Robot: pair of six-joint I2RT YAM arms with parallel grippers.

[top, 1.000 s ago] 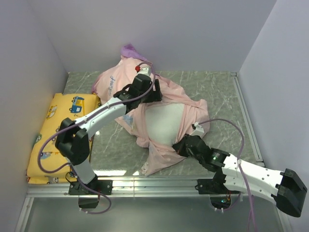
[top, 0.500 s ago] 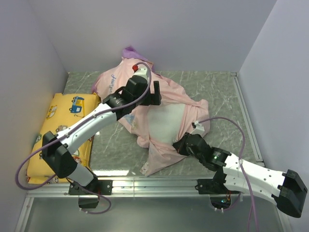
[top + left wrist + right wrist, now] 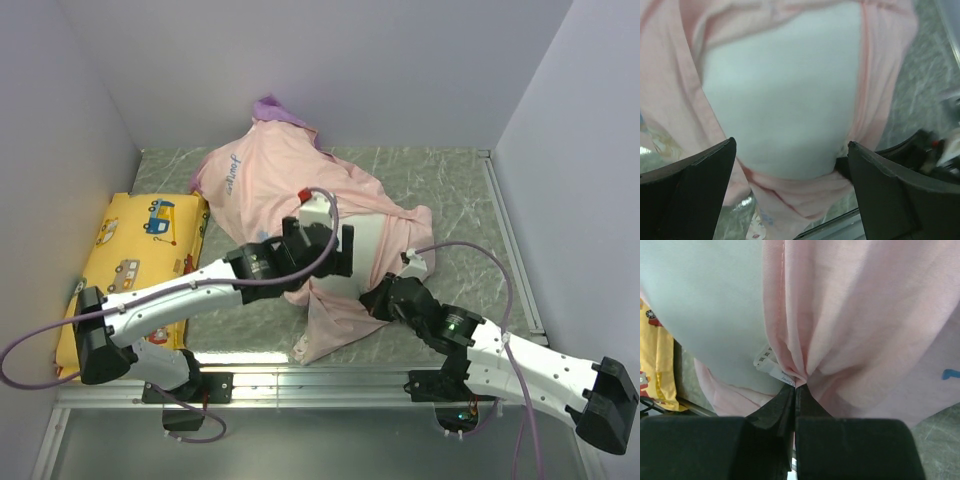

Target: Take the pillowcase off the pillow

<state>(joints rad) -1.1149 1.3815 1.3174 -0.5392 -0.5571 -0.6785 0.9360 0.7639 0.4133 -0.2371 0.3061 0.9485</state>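
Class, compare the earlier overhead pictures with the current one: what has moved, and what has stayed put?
The left claw has swung from the far part of the pillowcase back toward the near side and now hangs open over the bare pillow. The right claw stays shut on the pillowcase's hem; the yellow cushion has not moved.

— Counted the soft things?
— Tallied three: one pillow (image 3: 370, 245), one pillowcase (image 3: 270, 175) draped over the pillow, one yellow cushion (image 3: 130, 260) left of the pillow.
— Totted up the machinery too?
— Found two arms: one left arm (image 3: 190, 290), one right arm (image 3: 520, 355). Noted two grippers: one left gripper (image 3: 791, 145), one right gripper (image 3: 795, 386).
— Spotted any cables?
— Made out two, both purple: one left cable (image 3: 30, 337), one right cable (image 3: 470, 246). Saw a single table (image 3: 450, 190) beneath the pillow.
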